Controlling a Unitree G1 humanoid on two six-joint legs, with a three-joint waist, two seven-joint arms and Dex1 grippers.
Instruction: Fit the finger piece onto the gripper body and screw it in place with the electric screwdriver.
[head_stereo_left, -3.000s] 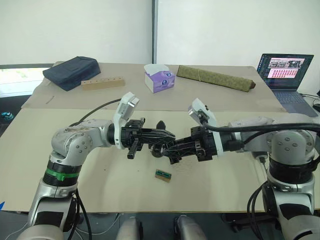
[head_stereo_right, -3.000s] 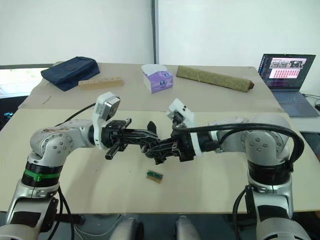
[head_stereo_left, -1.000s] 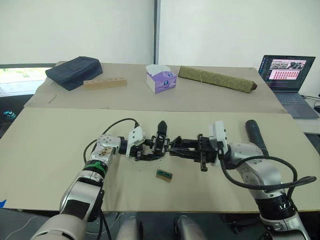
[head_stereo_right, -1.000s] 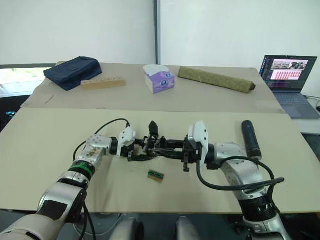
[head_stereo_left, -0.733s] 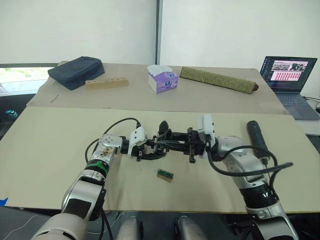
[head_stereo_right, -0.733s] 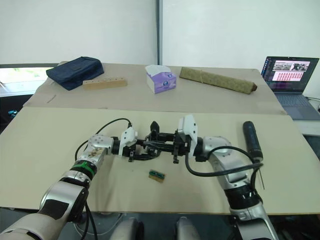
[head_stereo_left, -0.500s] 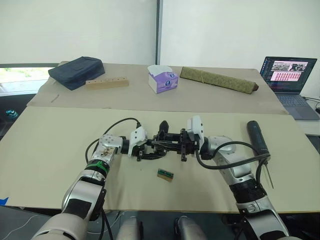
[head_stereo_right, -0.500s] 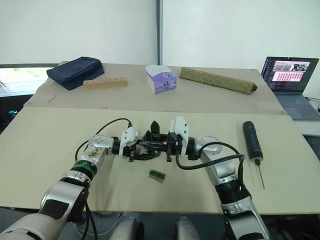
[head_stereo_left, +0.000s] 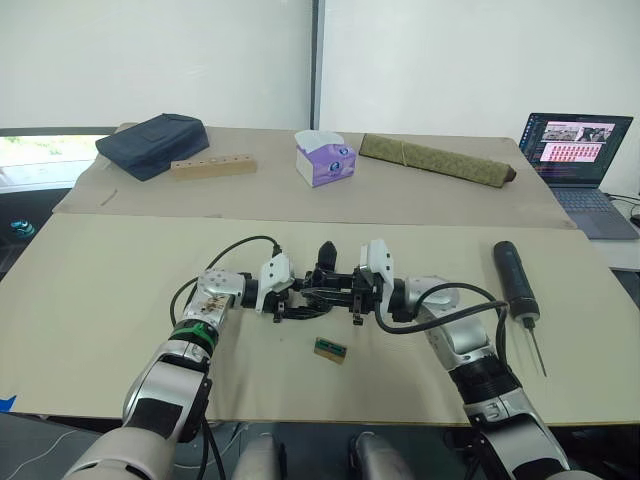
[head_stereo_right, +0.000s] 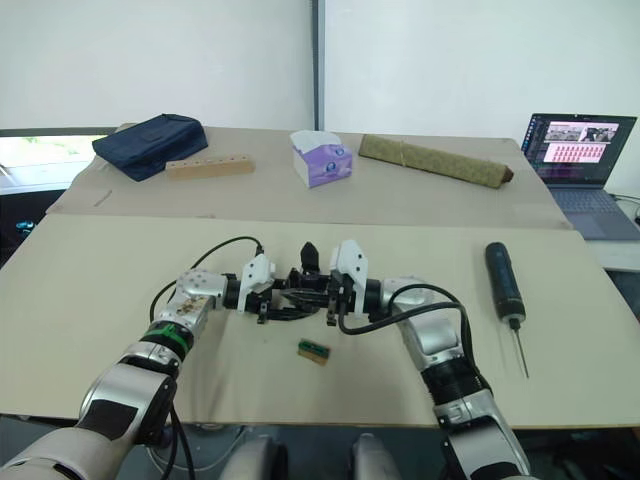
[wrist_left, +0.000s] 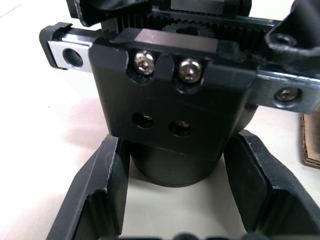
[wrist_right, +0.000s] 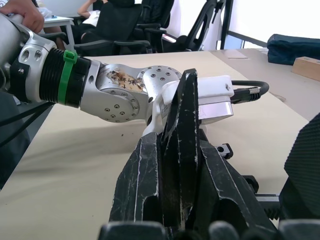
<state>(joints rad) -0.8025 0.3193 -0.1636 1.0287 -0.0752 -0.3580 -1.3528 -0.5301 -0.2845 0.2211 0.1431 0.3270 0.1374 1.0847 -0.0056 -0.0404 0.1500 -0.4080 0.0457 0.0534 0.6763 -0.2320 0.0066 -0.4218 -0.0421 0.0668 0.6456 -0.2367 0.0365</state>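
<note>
Nearest on the beige table (head_stereo_left: 90, 300) lies a small green-and-brown block (head_stereo_left: 328, 350), flat and alone, just in front of the two grippers.

Behind it, at the middle of the table, sits the gripper body (wrist_left: 175, 110) — a matte-black block on a round base, with two silver screw heads side by side near its top edge, two empty holes below them, and a toothed rack across the top. The left gripper (head_stereo_left: 290, 300) has its fingers (wrist_left: 95, 195) closed on either side of the round base, gripping it.

The right gripper (head_stereo_left: 340, 293) meets it from the opposite side. Its fingers are pressed onto the finger piece (wrist_right: 182, 145) — a thin black wedge standing on edge, tapering to a point. It stands just by the gripper body.

Well off to the right lies the electric screwdriver (head_stereo_left: 512, 280), a thick black cylinder with its thin metal bit pointing toward the near edge.

At the far side rest a tissue box (head_stereo_left: 323, 157), an olive fabric roll (head_stereo_left: 437, 158), a wooden block (head_stereo_left: 212, 165) and a dark bag (head_stereo_left: 152, 131).
</note>
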